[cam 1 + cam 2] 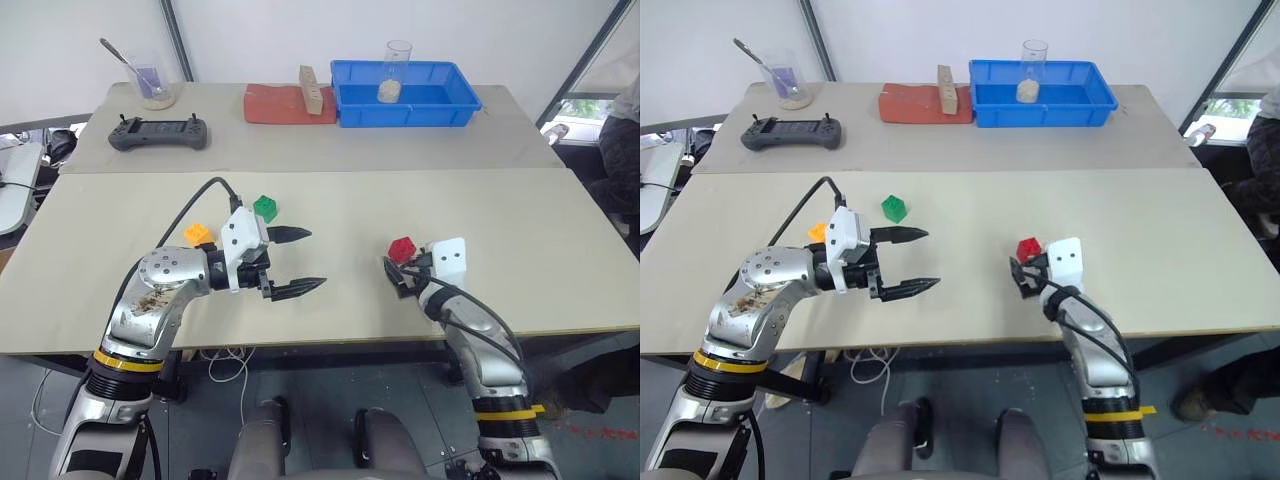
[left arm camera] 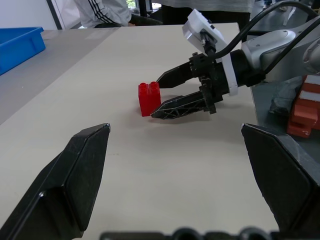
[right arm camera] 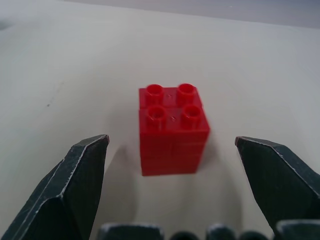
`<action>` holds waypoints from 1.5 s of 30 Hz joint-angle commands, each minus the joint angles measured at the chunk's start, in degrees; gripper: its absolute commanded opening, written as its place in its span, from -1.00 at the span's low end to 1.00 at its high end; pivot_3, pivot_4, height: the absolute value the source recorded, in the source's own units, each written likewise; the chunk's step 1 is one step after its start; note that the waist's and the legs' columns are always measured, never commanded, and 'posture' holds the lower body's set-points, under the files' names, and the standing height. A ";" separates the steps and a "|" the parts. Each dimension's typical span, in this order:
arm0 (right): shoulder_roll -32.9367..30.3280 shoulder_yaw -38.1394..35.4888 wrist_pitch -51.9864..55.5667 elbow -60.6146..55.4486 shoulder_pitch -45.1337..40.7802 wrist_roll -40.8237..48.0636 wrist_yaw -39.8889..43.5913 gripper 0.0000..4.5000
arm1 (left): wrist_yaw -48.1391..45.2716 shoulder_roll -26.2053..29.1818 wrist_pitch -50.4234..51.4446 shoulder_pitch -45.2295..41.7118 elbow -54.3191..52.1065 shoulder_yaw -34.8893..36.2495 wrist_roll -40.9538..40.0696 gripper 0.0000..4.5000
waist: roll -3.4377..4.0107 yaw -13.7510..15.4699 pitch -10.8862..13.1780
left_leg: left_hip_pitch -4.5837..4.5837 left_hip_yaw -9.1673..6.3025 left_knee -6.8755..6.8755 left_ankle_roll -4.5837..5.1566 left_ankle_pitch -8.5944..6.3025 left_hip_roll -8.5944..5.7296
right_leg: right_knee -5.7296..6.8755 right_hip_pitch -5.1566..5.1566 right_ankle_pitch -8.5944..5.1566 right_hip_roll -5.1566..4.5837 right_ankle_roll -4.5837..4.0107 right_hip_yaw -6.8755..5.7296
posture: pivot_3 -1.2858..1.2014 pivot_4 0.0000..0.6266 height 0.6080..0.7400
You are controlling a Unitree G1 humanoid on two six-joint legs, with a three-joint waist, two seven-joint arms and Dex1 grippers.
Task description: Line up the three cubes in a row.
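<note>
Right gripper [image 3: 170, 185] gaped wide, empty, fingers flanking red cube [image 3: 173, 130] | cube looked light, rigid, slick plastic | best pinched across flat sides

Tbl [image 1: 330, 300] w/ red [image 1: 402, 248], green [image 1: 265, 207], orange cubes [image 1: 199, 234].

Silver arms, yellow bands, black cables, white wrist housings, black gripper [image 1: 318, 258] fingers.

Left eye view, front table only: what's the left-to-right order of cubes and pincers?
Small orange-yellow studded plastic cube → small green studded plastic cube → left pincer, open → small red studded plastic cube, with the open right pincer at it, so their order is unclear.
</note>
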 commanded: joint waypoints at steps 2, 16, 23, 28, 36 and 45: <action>0.15 -0.56 -4.06 2.00 -1.95 -0.12 0.47 0.64 | 0.24 0.04 -0.16 -0.95 -0.71 1.27 -0.97 1.00 | 0.00 0.01 0.00 | 0.00 0.00 0.01 0.00 0.00 0.00 | 0.01 0.00 0.00 0.00 0.00 0.00 | 0.03 -0.52 1.00; -5.19 1.63 -3.45 0.02 -5.30 3.22 12.66 -0.36 | 1.12 0.79 0.71 0.64 -2.30 2.28 -1.69 1.00 | 0.01 -0.03 0.02 | 0.01 0.00 0.16 0.00 0.00 -0.01 | 0.44 -0.08 -0.03 0.00 0.09 0.08 | 0.03 -0.52 1.00; -12.78 9.11 -7.25 12.67 -18.71 9.00 44.37 -0.36 | -2.02 4.09 -4.41 9.72 -4.59 5.97 -2.31 1.00 | 0.01 -0.83 0.03 | 0.18 -0.01 0.14 0.02 0.01 0.09 | 0.58 -0.08 -0.05 0.13 0.05 0.13 | 0.03 -0.52 1.00; -12.02 13.71 -16.57 24.72 -24.21 7.05 57.77 -0.36 | -0.03 4.24 -5.36 17.86 -9.96 8.88 -3.59 1.00 | 0.02 -0.04 0.06 | 0.19 -0.01 0.13 0.01 0.00 0.21 | 0.59 -0.08 -0.15 0.21 -0.11 0.06 | 0.03 -0.52 1.00; -9.63 15.38 -25.62 34.48 -27.03 4.42 64.23 -0.36 | 1.45 6.01 -3.86 30.57 -20.22 11.20 -5.59 1.00 | 0.03 0.03 0.08 | 0.14 0.09 0.15 -0.05 -0.02 0.23 | 0.58 -0.15 -0.18 0.11 -0.26 0.03 | 0.03 -0.52 1.00; -11.61 14.06 -27.82 39.17 -27.73 3.17 67.51 -0.36 | 3.00 6.13 -4.32 31.67 -20.46 11.06 -5.29 1.00 | 0.04 0.07 0.09 | 0.14 0.11 0.14 -0.07 -0.03 0.27 | 0.59 -0.29 -0.19 0.09 -0.32 -0.08 | 0.03 -0.52 1.00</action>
